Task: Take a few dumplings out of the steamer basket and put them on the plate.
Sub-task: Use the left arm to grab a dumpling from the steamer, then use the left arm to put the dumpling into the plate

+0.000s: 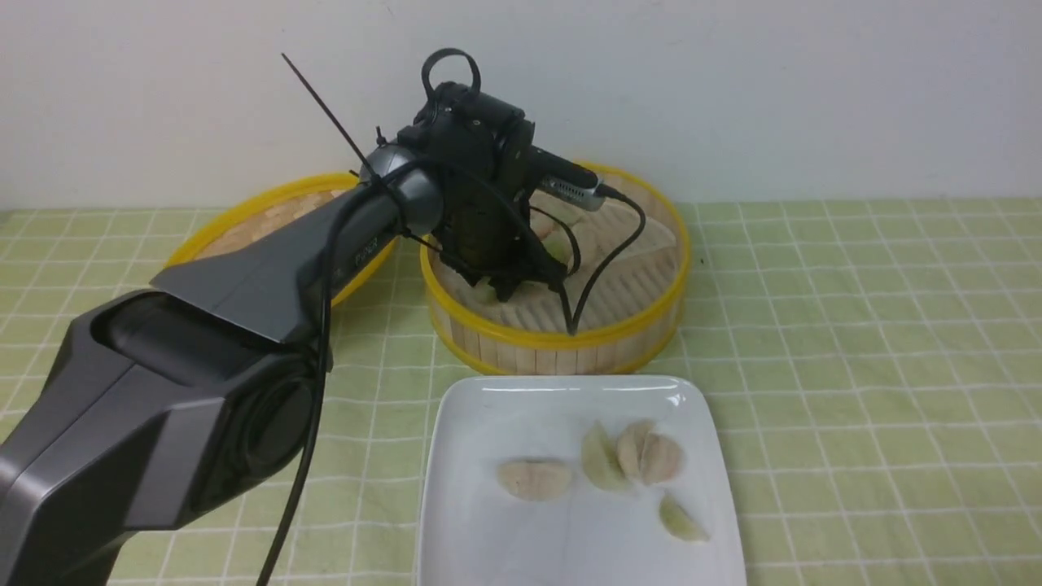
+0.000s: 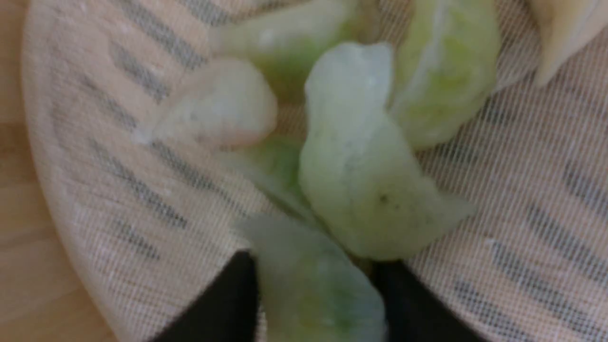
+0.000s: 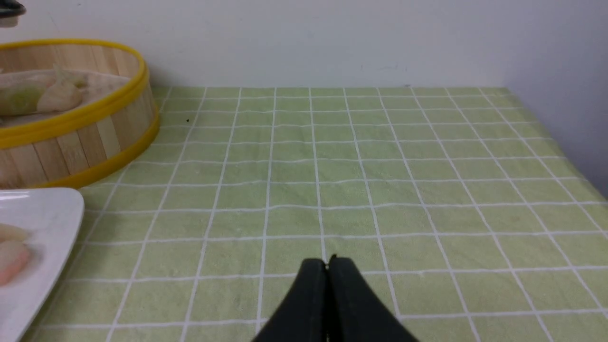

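The steamer basket [image 1: 562, 338] stands behind the white plate [image 1: 488, 407]. My left gripper [image 1: 521, 285] reaches down into the basket. In the left wrist view its two black fingers [image 2: 232, 294] press on both sides of a pale green dumpling [image 2: 318, 294] lying on the whitish liner [image 2: 522, 190]. More dumplings lie close by: a green one [image 2: 365, 190], another green one [image 2: 441, 76] and a pale one [image 2: 223, 104]. Several dumplings lie on the plate, among them a beige one [image 1: 535, 478] and a green one [image 1: 682, 521]. My right gripper [image 3: 327, 261] is shut and empty over the cloth, right of the plate [image 3: 42, 213].
A shallow yellow-rimmed lid [image 1: 269, 212] leans behind the left arm, left of the basket. A green checked cloth [image 1: 855, 366] covers the table. A white wall stands close behind. The basket also shows in the right wrist view [image 3: 71, 118].
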{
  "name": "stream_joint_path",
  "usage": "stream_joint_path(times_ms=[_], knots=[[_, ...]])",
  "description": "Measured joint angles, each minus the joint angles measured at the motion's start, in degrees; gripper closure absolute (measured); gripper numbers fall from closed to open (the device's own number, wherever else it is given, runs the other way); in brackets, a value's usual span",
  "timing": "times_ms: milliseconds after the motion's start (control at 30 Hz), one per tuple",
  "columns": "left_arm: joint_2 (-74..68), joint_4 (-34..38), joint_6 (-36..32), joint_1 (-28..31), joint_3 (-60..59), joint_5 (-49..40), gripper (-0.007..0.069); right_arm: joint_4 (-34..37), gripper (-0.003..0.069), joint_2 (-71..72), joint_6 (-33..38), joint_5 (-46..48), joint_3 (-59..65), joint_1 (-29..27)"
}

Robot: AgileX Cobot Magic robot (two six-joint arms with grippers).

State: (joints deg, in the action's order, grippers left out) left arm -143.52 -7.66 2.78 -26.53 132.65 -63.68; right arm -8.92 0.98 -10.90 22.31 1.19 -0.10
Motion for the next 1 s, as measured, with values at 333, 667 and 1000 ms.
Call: stream_joint_path(times_ms=[333,667,1000], knots=[[3.56,3.36,-1.67,0.0,11.51,-7.07,0.0389,0.0,0.0673,0.0,0.05,0.0,0.0,0.0],[26.0,17.41,-6.68,-0.9,-9.15,-7.49,0.0389,0.0,0.0673,0.0,0.05,0.0,0.0,0.0],[30.82,19.9,-9.56,-1.81,-38.44,-4.46,0.0389,0.0,0.0673,0.0,0.05,0.0,0.0,0.0]])
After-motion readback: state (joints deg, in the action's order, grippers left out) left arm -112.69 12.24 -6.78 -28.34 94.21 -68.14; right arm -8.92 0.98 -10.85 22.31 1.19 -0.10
